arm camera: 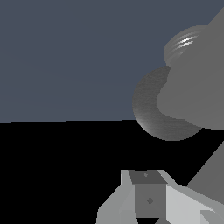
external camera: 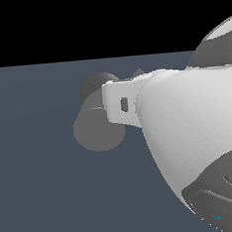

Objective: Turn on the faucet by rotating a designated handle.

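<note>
The faucet is a thick matte grey cylinder with a flat round face, with a dark rounded knob above it. My gripper lies against the side of the cylinder that faces the exterior view's right, just below the knob. A small grey tip pokes up behind the hand; it may be the handle, most of which is hidden. In the wrist view the faucet looms close, and my fingers show as one block with no gap and nothing between them.
The big white arm link fills the exterior view's right half and hides what is behind it. A flat blue-grey floor spreads around the faucet. Above the horizon is black.
</note>
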